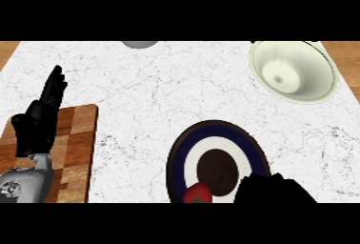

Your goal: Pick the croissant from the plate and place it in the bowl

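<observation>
Fingers (53, 90) of left hand (38, 124) straight over cutting board (77, 143), right hand (274, 190) unclear.

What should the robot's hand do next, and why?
Probably lift the right hand and carry it up towards the bowl. It sits low over the plate edge, fingers hidden, and no croissant shows, so it may already hold it.

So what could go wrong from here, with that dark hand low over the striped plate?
The right hand covers the lower right of the plate, and no croissant shows, so I cannot tell if it has one. A red tomato-like item lies right beside the hand and could get nudged or grabbed instead. The bowl sits far off at the counter's upper right, partly past the view's edge, so a carry could end off-centre. The left hand rests open at the left.
</observation>
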